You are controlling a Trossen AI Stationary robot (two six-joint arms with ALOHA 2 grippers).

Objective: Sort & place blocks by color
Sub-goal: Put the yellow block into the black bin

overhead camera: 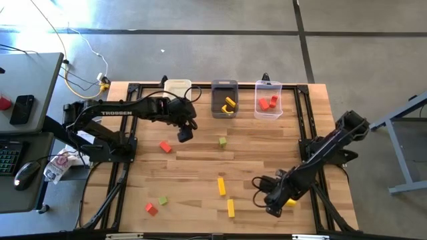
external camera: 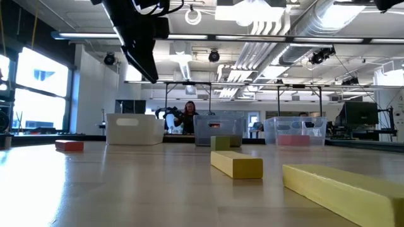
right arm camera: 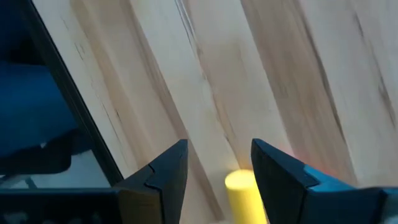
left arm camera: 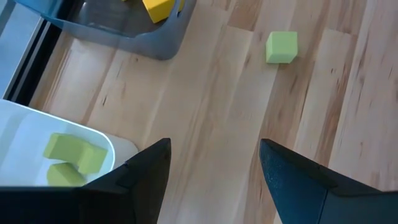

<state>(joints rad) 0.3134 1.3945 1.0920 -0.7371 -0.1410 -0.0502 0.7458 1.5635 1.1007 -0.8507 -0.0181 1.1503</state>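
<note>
While the left claw (left arm camera: 211, 180) gapes empty, a green block (left arm camera: 282, 47) lies beyond; right claw (right arm camera: 217, 168) hovers over a yellow block (right arm camera: 244, 194).

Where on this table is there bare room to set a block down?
Bare wood lies right of the green cube, below the clear bin, up to the right arm. Also bare: between the red block and yellow bar. Crowded: front edge near the right gripper.

Overhead looks straight down; low level across table (overhead camera: 200, 167); wrists close above it.
</note>
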